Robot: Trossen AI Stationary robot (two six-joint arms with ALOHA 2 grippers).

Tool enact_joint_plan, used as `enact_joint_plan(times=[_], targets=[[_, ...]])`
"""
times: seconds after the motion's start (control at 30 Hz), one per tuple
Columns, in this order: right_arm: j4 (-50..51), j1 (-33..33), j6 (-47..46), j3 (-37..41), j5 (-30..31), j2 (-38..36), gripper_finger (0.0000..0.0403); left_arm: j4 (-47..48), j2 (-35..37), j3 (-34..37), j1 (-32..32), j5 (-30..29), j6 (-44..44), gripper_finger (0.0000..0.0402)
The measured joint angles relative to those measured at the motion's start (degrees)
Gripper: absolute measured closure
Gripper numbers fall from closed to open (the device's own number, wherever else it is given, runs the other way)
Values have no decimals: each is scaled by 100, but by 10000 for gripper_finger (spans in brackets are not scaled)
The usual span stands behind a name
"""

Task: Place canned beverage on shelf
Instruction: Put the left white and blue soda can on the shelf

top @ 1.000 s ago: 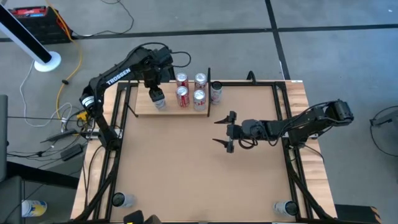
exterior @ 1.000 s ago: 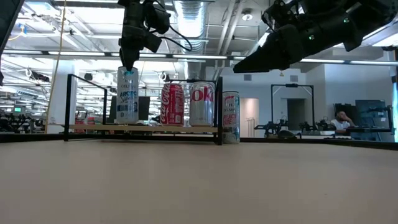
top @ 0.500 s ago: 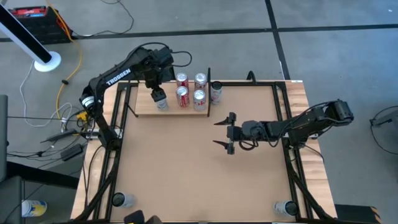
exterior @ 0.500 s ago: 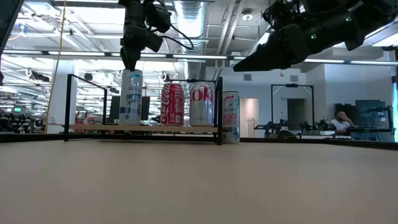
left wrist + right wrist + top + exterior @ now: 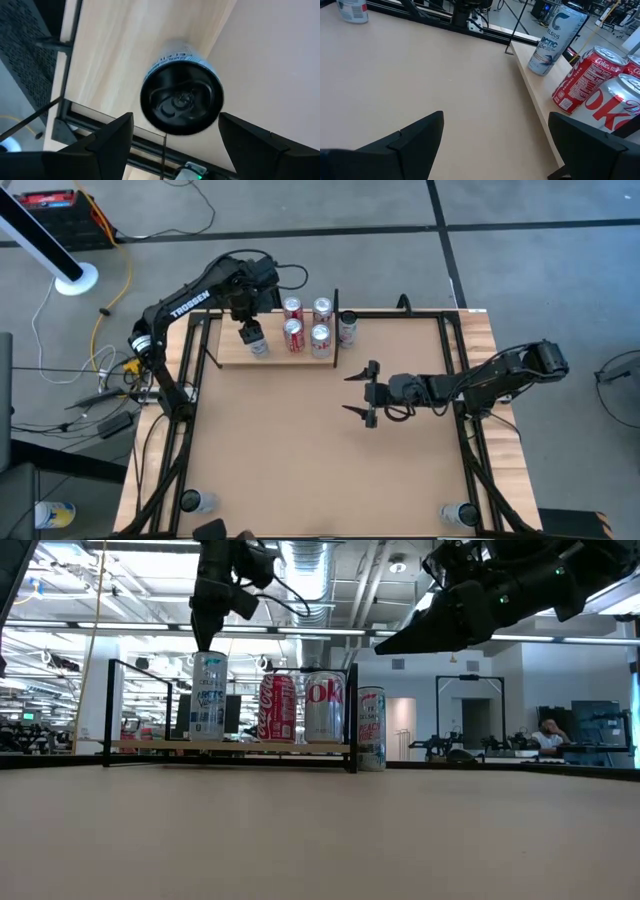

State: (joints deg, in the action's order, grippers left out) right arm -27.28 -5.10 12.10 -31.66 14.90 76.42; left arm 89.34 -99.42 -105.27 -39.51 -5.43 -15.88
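Note:
A white-and-blue can (image 5: 256, 344) stands upright on its base on the pale wood shelf (image 5: 225, 352), at the shelf's left part. The can also shows in the low view (image 5: 208, 695) and from above in the left wrist view (image 5: 181, 100). My left gripper (image 5: 251, 330) is open just above the can's top, one finger on either side and clear of it. Two red cans (image 5: 293, 334) and two silver cans (image 5: 321, 337) stand on the shelf beside its black end piece (image 5: 336, 330). My right gripper (image 5: 365, 392) is open and empty over the middle of the table.
One more can (image 5: 347, 328) stands on the table just right of the shelf's end piece. Two cans stand at the table's near corners (image 5: 195, 500) (image 5: 460, 513). A black frame (image 5: 455, 350) runs along the table's sides. Bare tabletop lies near of the shelf.
The white-and-blue can has come down a little and now stands on the shelf, its label turned somewhat. My left gripper has gone up slightly, and its fingertips are now above the can's top.

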Motion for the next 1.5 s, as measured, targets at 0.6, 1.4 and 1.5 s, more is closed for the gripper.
enact_joint_plan(times=[0.6, 1.4, 1.5], targets=[[-222, -319, -264, 0, -4, 2, 19, -988, 1714, -9, -59, 133, 262, 125], [2325, 695, 846, -6144, -486, 4167, 56, -7262, 3923, 3342, -455, -3883, -2508, 125], [2831, 921, 903, -7013, -627, 4662, 89, -7260, 4132, 3341, -531, -3707, -2525, 125]])
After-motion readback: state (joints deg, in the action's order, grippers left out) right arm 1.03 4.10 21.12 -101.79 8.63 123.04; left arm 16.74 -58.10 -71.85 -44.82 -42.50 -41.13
